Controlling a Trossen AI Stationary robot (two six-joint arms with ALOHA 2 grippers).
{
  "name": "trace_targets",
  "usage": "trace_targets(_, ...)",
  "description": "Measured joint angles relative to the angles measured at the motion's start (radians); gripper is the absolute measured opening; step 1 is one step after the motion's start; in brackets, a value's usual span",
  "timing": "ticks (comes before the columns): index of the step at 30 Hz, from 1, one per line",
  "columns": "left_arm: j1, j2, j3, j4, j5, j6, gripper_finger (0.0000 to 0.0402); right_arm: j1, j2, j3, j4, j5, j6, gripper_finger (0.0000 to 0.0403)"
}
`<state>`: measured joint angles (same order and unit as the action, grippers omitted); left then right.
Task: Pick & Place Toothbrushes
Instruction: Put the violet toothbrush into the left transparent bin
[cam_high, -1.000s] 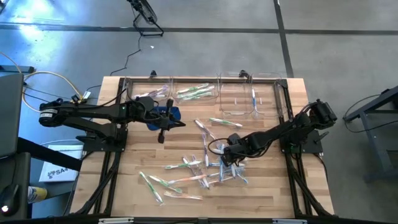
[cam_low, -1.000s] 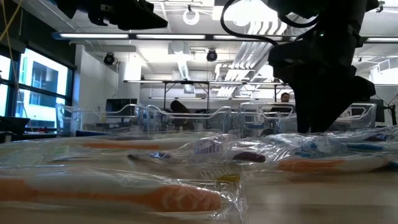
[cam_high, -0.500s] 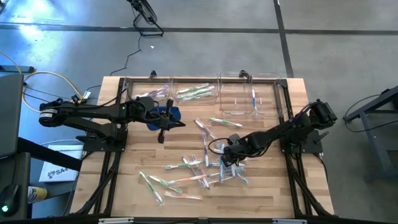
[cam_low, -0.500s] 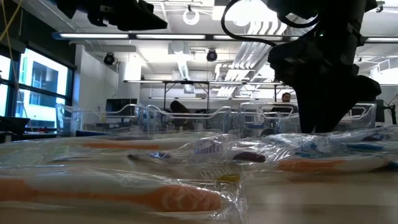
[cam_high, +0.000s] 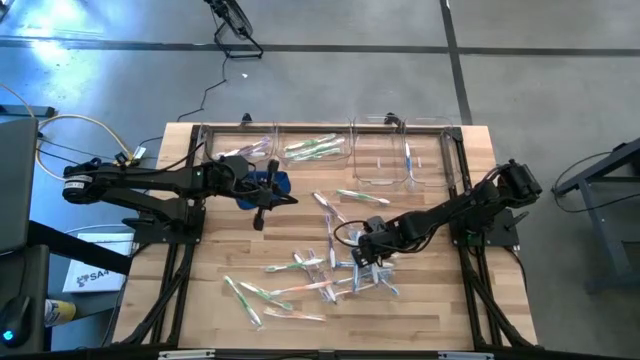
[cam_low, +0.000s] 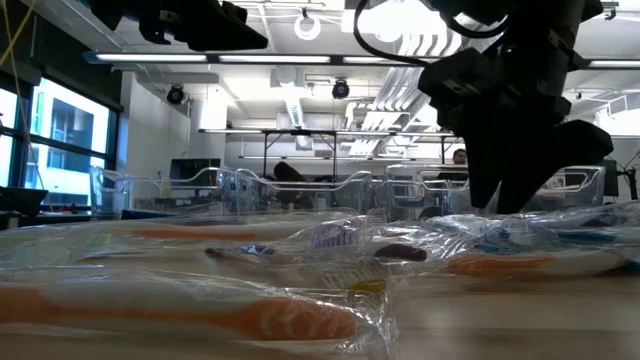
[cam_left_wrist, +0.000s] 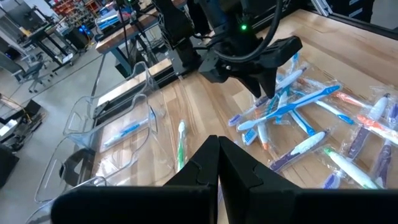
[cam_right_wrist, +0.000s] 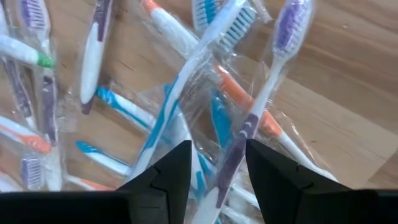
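Several wrapped toothbrushes (cam_high: 320, 278) with blue, purple, orange and green handles lie scattered on the wooden table (cam_high: 230, 250); they also fill the low view's foreground (cam_low: 250, 318). My right gripper (cam_high: 367, 256) points down, open, close over the right end of the pile. In the right wrist view (cam_right_wrist: 217, 163) a blue-and-white toothbrush (cam_right_wrist: 180, 87) and a purple one (cam_right_wrist: 261, 106) run in between its fingers. Whether its tips touch the wrapping I cannot tell. My left gripper (cam_left_wrist: 217, 149) is shut and empty, raised over the table's far left by a blue cloth (cam_high: 276, 181).
Clear plastic bins stand along the far edge: one (cam_high: 318, 150) holds green toothbrushes, one (cam_high: 400, 160) holds a blue one. Bare wood lies between the bins and the pile and at the near right. The room behind shows in the low view.
My right gripper has turned a little about its own long axis while staying over the pile, its fingers as far apart as before. The toothbrushes have not shifted.
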<state>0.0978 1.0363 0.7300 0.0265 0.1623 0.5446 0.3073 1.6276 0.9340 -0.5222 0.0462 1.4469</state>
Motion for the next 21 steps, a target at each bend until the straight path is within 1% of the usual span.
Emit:
trace_targets(9,0.000,0.000,0.000,-0.003,0.001,0.000,0.0001,0.000,0.000,0.000,-0.061,0.029,0.026,0.0146)
trace_targets(14,0.000,0.000,0.000,-0.003,0.001,0.000,0.0001,0.000,0.002,0.000,-0.057,0.034,0.025,0.0146)
trace_targets(21,0.000,0.000,0.000,-0.010,0.004,0.000,0.0001,0.000,0.070,0.000,-0.023,0.039,0.013,0.0146)
